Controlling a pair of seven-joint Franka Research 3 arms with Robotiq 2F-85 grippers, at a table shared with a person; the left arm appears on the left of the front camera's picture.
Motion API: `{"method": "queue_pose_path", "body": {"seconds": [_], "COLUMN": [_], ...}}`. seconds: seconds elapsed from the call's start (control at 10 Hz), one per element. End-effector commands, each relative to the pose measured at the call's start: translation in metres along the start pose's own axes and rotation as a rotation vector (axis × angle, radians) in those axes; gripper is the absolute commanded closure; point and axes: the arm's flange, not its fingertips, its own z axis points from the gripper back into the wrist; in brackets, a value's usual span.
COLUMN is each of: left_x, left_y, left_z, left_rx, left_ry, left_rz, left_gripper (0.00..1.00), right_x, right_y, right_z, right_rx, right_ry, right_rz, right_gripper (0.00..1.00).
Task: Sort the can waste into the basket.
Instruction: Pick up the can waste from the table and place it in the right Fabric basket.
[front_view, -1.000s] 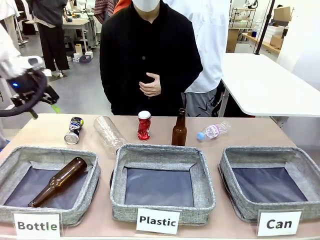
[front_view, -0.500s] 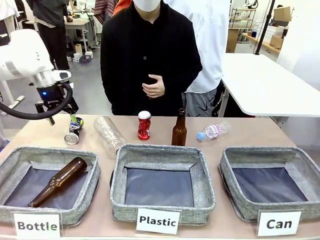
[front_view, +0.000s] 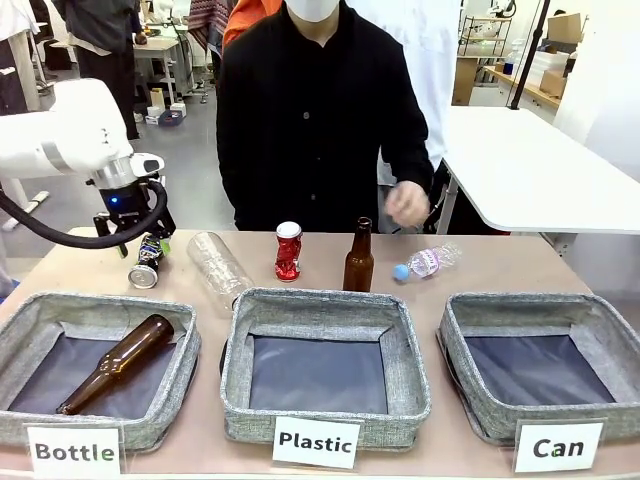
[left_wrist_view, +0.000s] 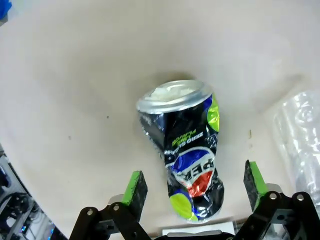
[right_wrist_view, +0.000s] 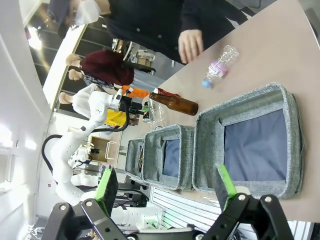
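The left gripper (left_wrist_view: 194, 185) is hovering over the dark can (left_wrist_view: 187, 150), which is lying on its side near the table's (front_view: 500, 265) far left corner. Its jaws are standing wide, one green pad on each side of the crushed body, apparently lined up for a grasp. The red can (front_view: 288, 250) is standing mid far edge. The "Can" basket (front_view: 520, 310) is waiting, unfilled, at the near right corner. The right gripper (right_wrist_view: 165, 187) is hanging wide open, holding nothing.
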Motion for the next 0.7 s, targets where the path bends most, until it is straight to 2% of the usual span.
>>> {"method": "queue_pose_path", "body": {"seconds": [0.0, 0.5, 0.6], "left_x": [0.003, 0.005, 0.004], "left_y": [-0.002, -0.003, -0.004], "left_z": [-0.011, -0.029, -0.03], "left_rx": [0.036, 0.052, 0.059], "left_ry": [-0.016, 0.013, 0.022], "left_rz": [0.037, 0.013, 0.011], "left_gripper": [0.0, 0.0, 0.58], "right_x": [0.003, 0.003, 0.003], "right_y": [0.001, 0.001, 0.001], "right_z": [0.001, 0.001, 0.001], "right_rx": [0.021, 0.021, 0.021], "right_ry": [-0.01, -0.01, -0.01], "right_rz": [0.025, 0.025, 0.025], "right_gripper": [0.0, 0.0, 0.0]}}
